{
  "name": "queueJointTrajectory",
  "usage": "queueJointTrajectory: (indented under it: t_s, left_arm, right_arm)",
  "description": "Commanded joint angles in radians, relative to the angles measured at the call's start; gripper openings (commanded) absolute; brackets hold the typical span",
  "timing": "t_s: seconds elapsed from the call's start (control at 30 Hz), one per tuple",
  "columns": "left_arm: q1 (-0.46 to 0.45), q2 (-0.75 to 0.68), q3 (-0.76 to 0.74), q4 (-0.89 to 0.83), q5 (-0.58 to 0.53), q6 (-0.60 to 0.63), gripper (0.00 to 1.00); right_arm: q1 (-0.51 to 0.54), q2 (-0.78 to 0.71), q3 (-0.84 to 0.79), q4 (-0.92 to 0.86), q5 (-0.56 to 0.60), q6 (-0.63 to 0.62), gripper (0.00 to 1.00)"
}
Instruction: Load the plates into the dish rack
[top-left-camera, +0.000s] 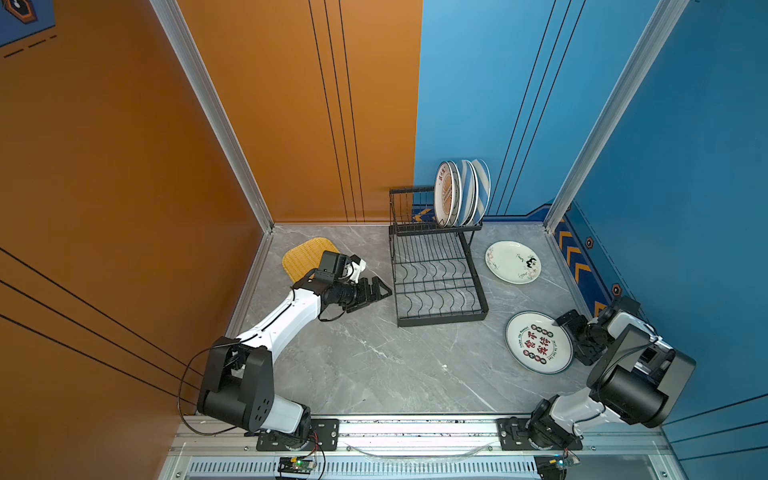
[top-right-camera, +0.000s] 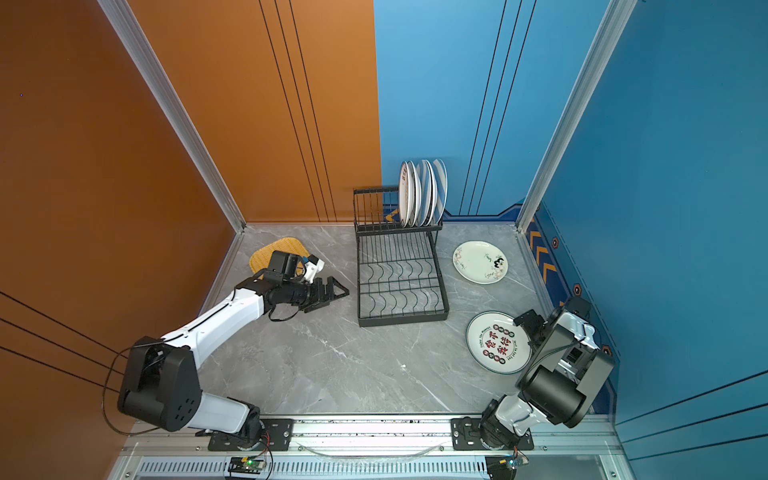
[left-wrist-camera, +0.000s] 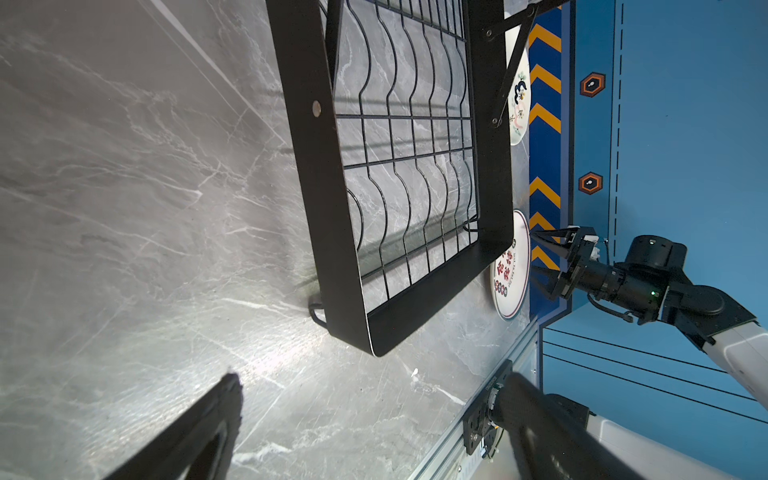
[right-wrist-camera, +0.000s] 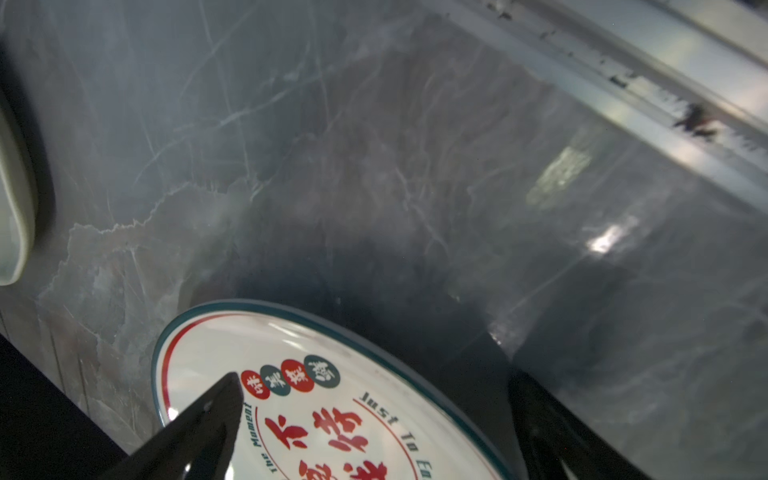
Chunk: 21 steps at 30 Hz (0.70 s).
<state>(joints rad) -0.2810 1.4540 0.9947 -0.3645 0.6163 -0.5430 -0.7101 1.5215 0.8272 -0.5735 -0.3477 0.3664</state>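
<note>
Black wire dish rack (top-left-camera: 436, 282); yellow woven item (top-left-camera: 301, 253); white plate (top-left-camera: 536, 343), green rim, red characters; blue-and-cream striped plates (top-left-camera: 482, 183); grey veined tabletop (top-left-camera: 353, 353); orange wall (top-left-camera: 291, 124); blue wall (top-left-camera: 478, 83).

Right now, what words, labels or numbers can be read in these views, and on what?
"The Moment": green-rimmed plate, right wrist view.
"Just To E", cut off by the frame: same plate.
Red Chinese characters on it: cannot read reliably.
Script on the floral plate: too small.
Characters on the sunburst plate in the dish rack: too small.
</note>
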Motion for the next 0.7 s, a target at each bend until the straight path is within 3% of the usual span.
queueJointTrajectory:
  t_s: [0.0,0.67]
  left_arm:
    - [-0.005,-0.014,0.001,-0.021,-0.013,-0.001,0.98]
    - [-0.004,-0.043,-0.013,-0.022,-0.029,-0.011,0.98]
  right_arm:
    - [0.03,0.019,0.023,0.004,0.005,-0.003,1.0]
    - [0.238,0.273,0.27,-0.069,-0.057,-0.076,1.0]
